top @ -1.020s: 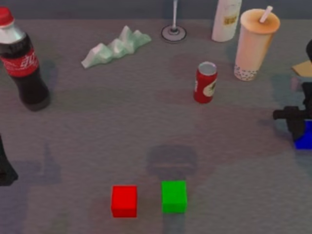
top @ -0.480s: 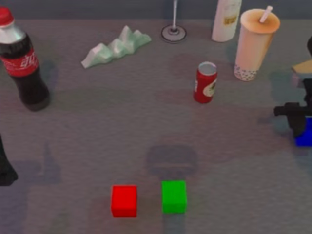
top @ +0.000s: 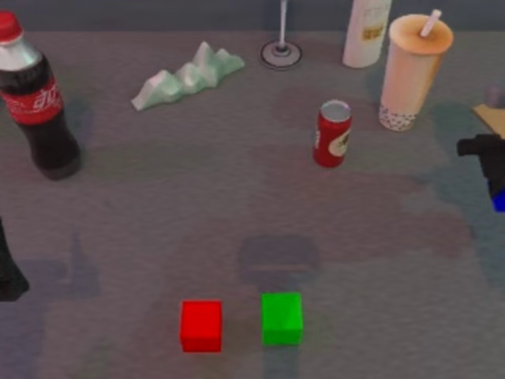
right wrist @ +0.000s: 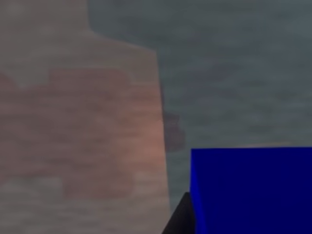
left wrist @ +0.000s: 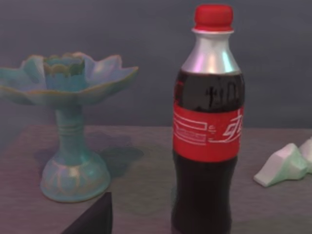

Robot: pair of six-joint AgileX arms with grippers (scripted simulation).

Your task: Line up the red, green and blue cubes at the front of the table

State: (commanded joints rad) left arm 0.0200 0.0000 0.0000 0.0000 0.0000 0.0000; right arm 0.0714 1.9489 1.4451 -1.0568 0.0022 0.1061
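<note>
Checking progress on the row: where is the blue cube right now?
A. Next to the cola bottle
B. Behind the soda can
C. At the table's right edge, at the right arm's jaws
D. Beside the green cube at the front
C: the blue cube shows at the top view's right edge under the right gripper, while the red cube and the green cube sit at the front.

- red cube (top: 200,324), lower centre: bright red
- green cube (top: 282,317): bright green
- blue cube (right wrist: 251,190): deep blue
- soda can (top: 332,133): red, silver top
- worktop (top: 158,205): dull grey
</note>
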